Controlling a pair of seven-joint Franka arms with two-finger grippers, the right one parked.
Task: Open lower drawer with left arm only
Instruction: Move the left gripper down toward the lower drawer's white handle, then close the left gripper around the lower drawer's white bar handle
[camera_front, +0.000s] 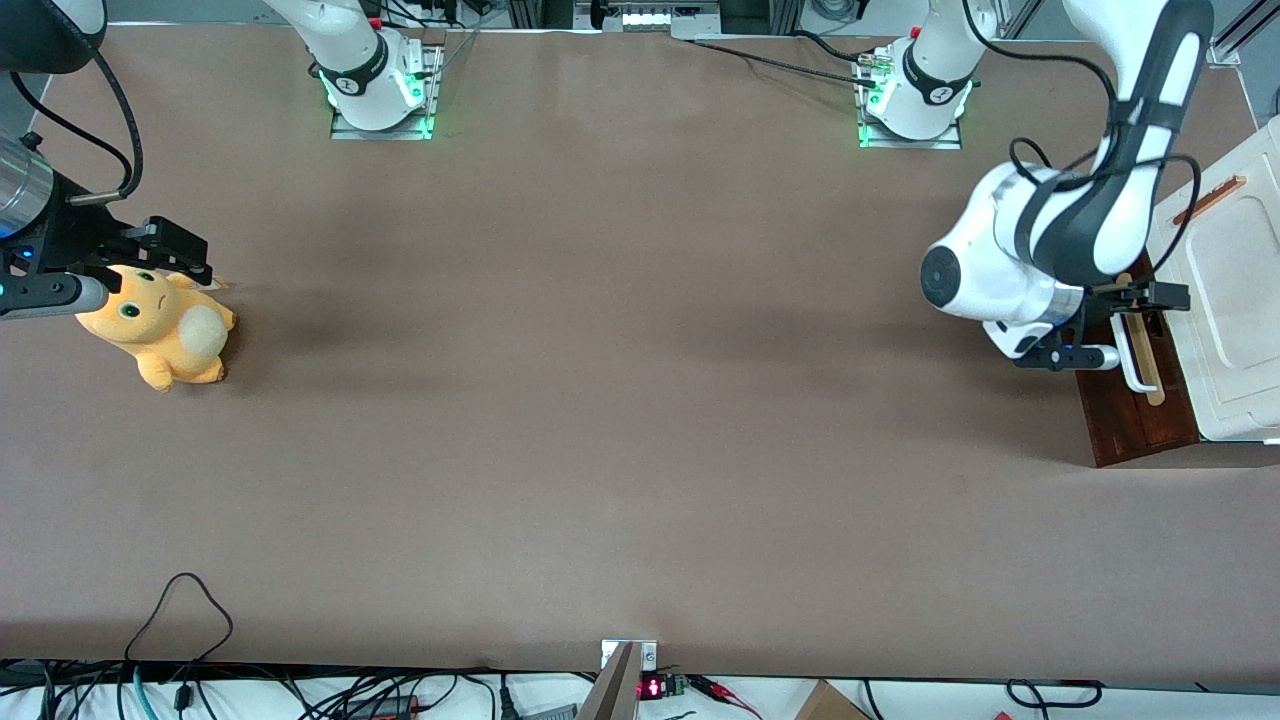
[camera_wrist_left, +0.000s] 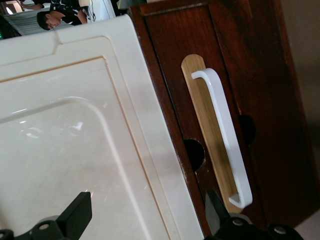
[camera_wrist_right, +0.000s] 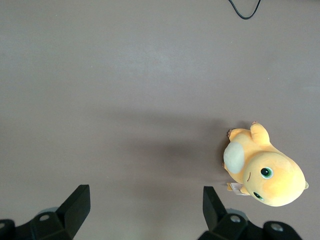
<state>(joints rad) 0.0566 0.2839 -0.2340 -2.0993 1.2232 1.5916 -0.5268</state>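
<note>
1. Table (camera_front: 600, 400): brown matte surface. From the front camera I log a loose black cable loop (camera_front: 180, 610) lying on it nearest that camera.

2. Lower drawer (camera_front: 1135, 415): dark reddish-brown wooden front, at the working arm's end of the table, seated under the cream-white panel. From the wrist camera I read its front (camera_wrist_left: 260, 75) as flush with the surrounding frame, with no gap showing; I record the drawer as not yet pulled out.

3. Handle (camera_front: 1135, 365): white bar on a pale wood strip, fixed to the drawer front. Wrist camera shows the bar (camera_wrist_left: 227, 140) standing clear of the strip (camera_wrist_left: 202, 115), with two dark round recesses in the wood either side of it.

4. Gripper (camera_front: 1135, 325): black two-finger unit of the left arm, poised over the drawer front at the handle. My wrist camera shows both fingers (camera_wrist_left: 75, 215) spread wide apart: one lies over the cream panel, the other at the end of the bar. Nothing is held; I cannot tell whether either finger touches the handle.

5. Plush toy (camera_front: 160, 330): orange, with green eyes and a pale belly, lying on its side toward the parked arm's end of the table.

6. Cream-white panel (camera_front: 1225, 290): raised-border top, small copper strip handle (camera_front: 1210, 198) near its edge farthest from the front camera.

7. Left arm (camera_front: 1080, 220): glossy white with dark inset panels, bent down over the cabinet, a black cable looping beside it.
</note>
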